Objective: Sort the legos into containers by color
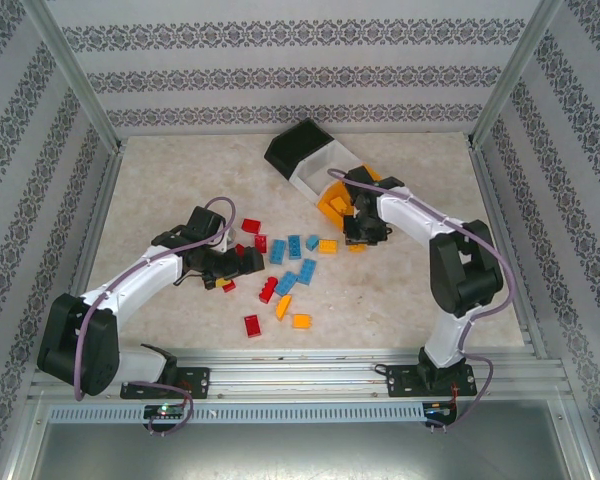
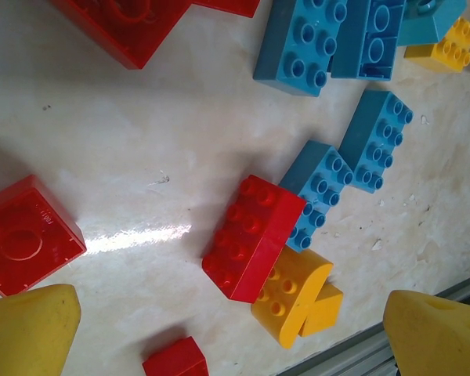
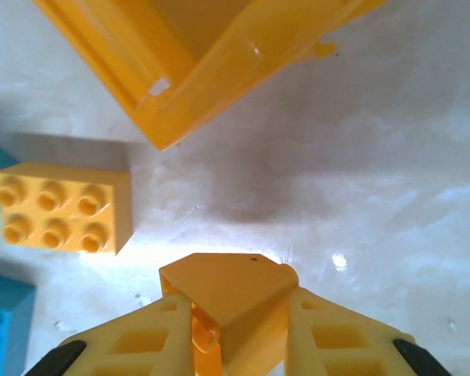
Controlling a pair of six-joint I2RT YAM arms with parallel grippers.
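Noted right claw [image 3: 229, 317] pinched tight on a small orange lego [image 3: 227, 286], with orange bin [image 3: 211, 86] just ahead of the fingertips [image 3: 133, 341], nearest corner pointing back at them; noted left claw [image 2: 233, 333] gaping wide over red brick [image 2: 251, 235], well apart from that bin.

legos [image 1: 294, 246] scattered on table [image 1: 380, 310], containers [image 1: 298, 148] behind them, slightly right
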